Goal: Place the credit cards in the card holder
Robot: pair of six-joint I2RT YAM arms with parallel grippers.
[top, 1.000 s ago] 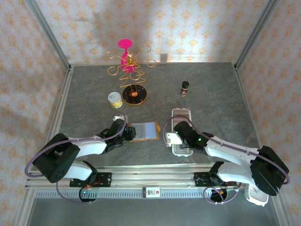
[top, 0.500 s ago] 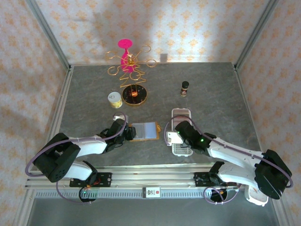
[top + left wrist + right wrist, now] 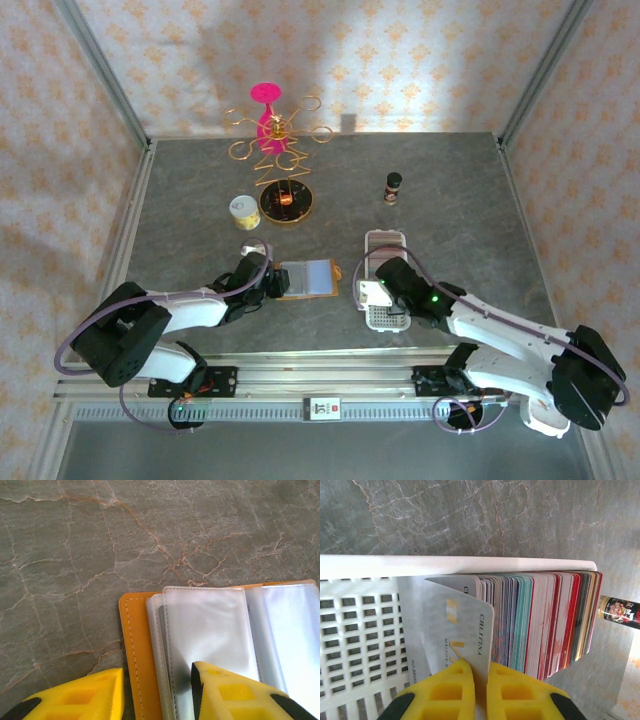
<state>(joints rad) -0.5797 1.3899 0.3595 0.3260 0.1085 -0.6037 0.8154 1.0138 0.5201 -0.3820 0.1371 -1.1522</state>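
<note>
on the grey stone-look bench [image 3: 200,200], a long white tray [image 3: 360,610] sits by the near edge, right of middle, packed with upright credit cards [image 3: 545,620] so that one can be taken by its edge. the orange card holder [image 3: 134,645] lies open just left of it, clear pockets [image 3: 210,625] up for loading. the left gripper [image 3: 156,682] straddles its left edge, jaws partly open, likely to steady it. the right gripper [image 3: 480,672] pinches one grey card [image 3: 455,630], tilted off the stack.

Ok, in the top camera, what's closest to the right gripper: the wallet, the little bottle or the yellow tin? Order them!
1. Orange wallet, just left of the right gripper.
2. Little bottle, farther back.
3. Yellow tin, back left.
</note>
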